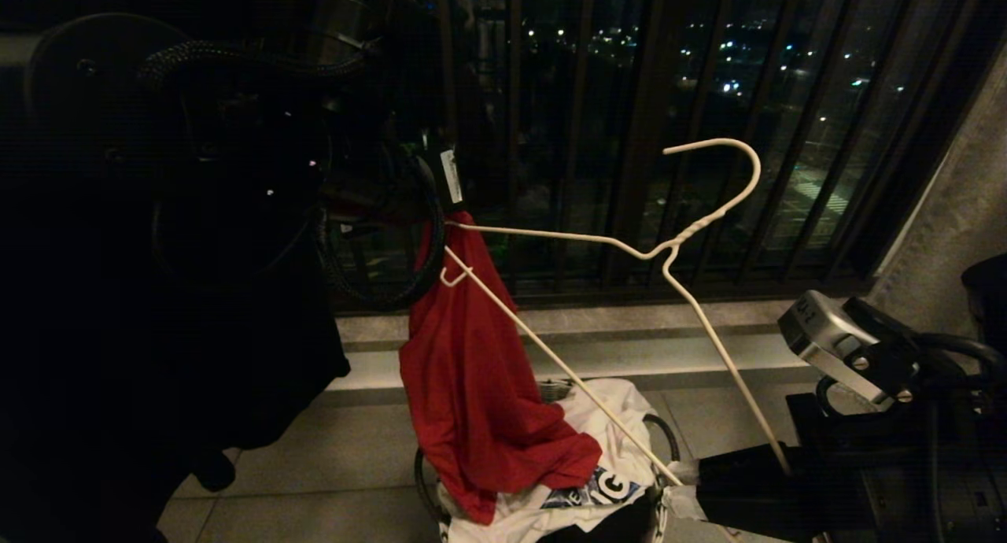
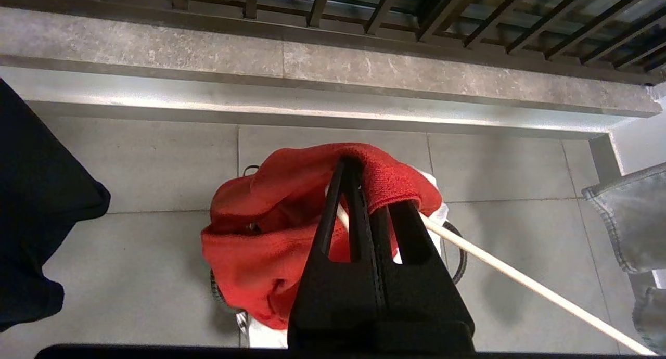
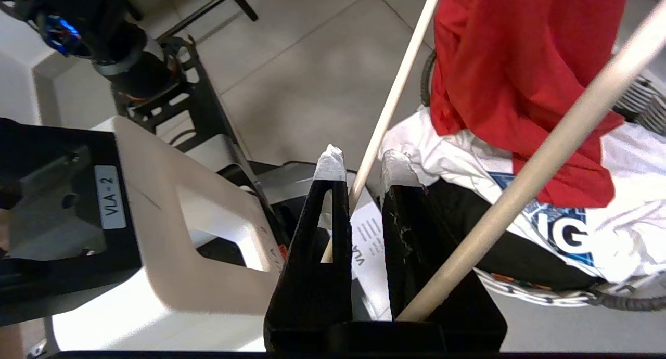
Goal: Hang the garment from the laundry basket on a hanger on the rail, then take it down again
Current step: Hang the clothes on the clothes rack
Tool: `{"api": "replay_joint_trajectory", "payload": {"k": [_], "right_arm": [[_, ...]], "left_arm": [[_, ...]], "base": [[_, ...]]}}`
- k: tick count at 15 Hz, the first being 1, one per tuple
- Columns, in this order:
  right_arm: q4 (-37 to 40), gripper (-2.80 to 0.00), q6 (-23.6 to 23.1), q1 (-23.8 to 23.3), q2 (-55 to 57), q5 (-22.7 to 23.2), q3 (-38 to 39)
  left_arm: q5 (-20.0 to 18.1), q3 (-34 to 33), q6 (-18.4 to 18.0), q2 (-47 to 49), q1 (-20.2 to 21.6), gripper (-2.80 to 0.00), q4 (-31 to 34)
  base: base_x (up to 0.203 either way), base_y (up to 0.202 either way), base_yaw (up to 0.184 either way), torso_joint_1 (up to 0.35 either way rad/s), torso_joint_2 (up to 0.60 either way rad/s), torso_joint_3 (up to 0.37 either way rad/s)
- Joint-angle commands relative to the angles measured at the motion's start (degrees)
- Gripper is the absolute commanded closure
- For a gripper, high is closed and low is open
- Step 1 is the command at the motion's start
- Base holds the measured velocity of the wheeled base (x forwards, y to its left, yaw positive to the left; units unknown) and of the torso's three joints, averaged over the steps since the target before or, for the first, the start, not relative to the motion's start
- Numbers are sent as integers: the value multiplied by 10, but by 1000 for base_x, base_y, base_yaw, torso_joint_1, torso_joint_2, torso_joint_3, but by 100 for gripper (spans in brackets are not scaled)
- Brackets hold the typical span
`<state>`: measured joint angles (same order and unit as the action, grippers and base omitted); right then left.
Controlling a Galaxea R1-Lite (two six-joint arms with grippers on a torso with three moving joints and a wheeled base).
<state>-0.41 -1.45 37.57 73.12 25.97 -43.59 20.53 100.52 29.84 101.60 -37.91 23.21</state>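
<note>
While the left gripper (image 1: 440, 212) pinches a fold of the garment (image 1: 480, 370) high up, the red cloth hangs down onto the white cloth (image 1: 606, 448) heaped in the laundry basket (image 1: 665, 433), and the hanger (image 1: 669, 248) slants from that gripper down to the right gripper (image 1: 684, 480). If the wire end snags the bunched fabric instead of finding an opening, it could drag the shirt from the pinch. The left arm is a dark mass here; no rail shows.

From the left wrist, the jaws are pressed together on a ridge of red cloth, with the hanger's wire passing just beside them. That narrow bite may slip under a tug. The collar and sleeves are hard to make out.

From the right wrist, the taped fingertips (image 3: 331, 161) sit nearly closed around a thin wire arm, a second arm crossing close. Such a thin rod could twist in the grip. The basket's rim is cut off.
</note>
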Motion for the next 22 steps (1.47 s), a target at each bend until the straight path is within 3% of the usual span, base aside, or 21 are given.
{"api": "replay_joint_trajectory", "payload": {"k": [1,4,6,16,18,22], "right_arm": [[2,0,-6,1,0,-5,1],[15,0,-38,1,-6,-9,8],[24,0,-50,1,-6,-35,7],[24,0,-51,14,6,-60,7],[25,0,-58,16,6,-61,14],[24,0,-155,16,-17,-62,61]], "left_arm": [[2,1,0,3,1,0,2],[4,2,-1,7,7,0,2],[4,2,-2,9,7,0,2],[-8,-16,-19,2,7,0,6],[-44,-24,-22,-8,7,0,7],[-136,-66,-52,-36,8,0,8]], "base": [[0,0,0,0,0,0],[0,0,0,0,0,0],[0,0,0,0,0,0],[0,0,0,0,0,0],[0,0,0,0,0,0],[0,0,0,0,0,0]]}}
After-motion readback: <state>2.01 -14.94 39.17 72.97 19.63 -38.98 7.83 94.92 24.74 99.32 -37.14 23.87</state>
